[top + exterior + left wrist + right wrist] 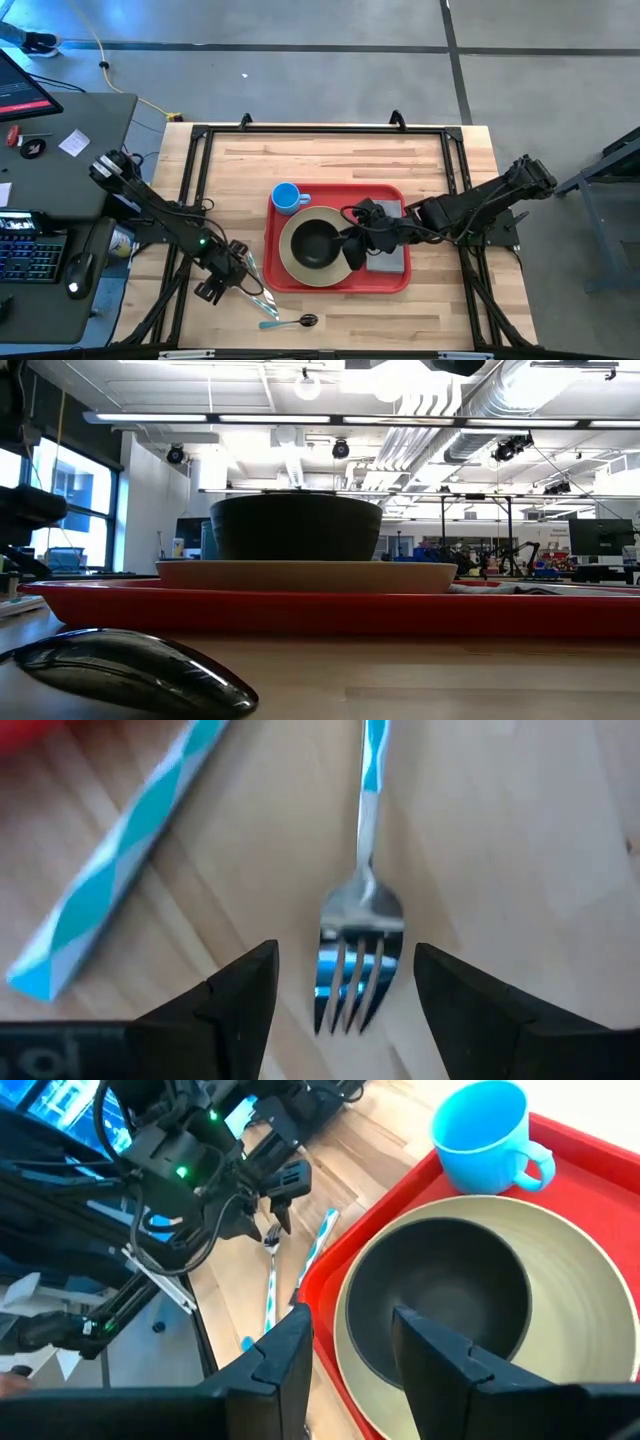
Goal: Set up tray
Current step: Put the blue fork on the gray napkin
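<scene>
The tray lies at the middle of the counter, carrying a blue cup at its far left corner, a beige plate with a black bowl on it, and a grey napkin on the right.

The left arm reaches in from the counter's left edge, angled down toward the near side. Its gripper is low over the wood just left of the tray, fingers spread wide on either side of a fork's tines, not touching it. A teal-and-white knife lies just beside the fork. A spoon rests nearer the front edge.

The right arm stretches across from the right, over the napkin. Its gripper is well above the bowl, fingers partly open with nothing between them.
</scene>
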Motion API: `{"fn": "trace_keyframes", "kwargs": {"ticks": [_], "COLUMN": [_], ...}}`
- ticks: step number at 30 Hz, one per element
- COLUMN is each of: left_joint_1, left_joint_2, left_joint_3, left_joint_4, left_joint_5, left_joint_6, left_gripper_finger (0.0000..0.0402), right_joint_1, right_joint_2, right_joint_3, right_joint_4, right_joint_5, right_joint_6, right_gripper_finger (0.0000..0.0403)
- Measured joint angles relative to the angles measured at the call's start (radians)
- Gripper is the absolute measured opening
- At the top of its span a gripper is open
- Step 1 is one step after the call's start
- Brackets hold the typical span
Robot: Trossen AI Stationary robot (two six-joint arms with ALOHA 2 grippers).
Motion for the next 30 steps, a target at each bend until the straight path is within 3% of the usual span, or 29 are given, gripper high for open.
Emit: {"fn": "trace_keyframes", "kwargs": {"ticks": [12, 25, 30], "left_joint_1": [0.001, 0.0, 0.0], "left_joint_2": [0.098, 0.104, 0.105], "left_joint_3": [0.006, 0.049, 0.048], "left_joint_4": [0.043, 0.054, 0.049], "left_joint_5": [0.019, 0.053, 0.069], "left_joint_6": [-0.018, -0.052, -0.071], "left_gripper_finger": [0.0254, 0.0161, 0.0156], "right_joint_1": [0.001, 0.001, 0.001], "right_joint_2": [0.0, 0.0, 0.0], "right_joint_3": [0.0, 0.0, 0.0], "right_joint_4": [-0.015, -0.021, -0.021], "right_joint_5": [-0.063, -0.071, -0.09], "right_joint_6": [-0.026, -0.053, -0.054], "right_gripper_finger": [0.0129, 0.0129, 0.0129]}}
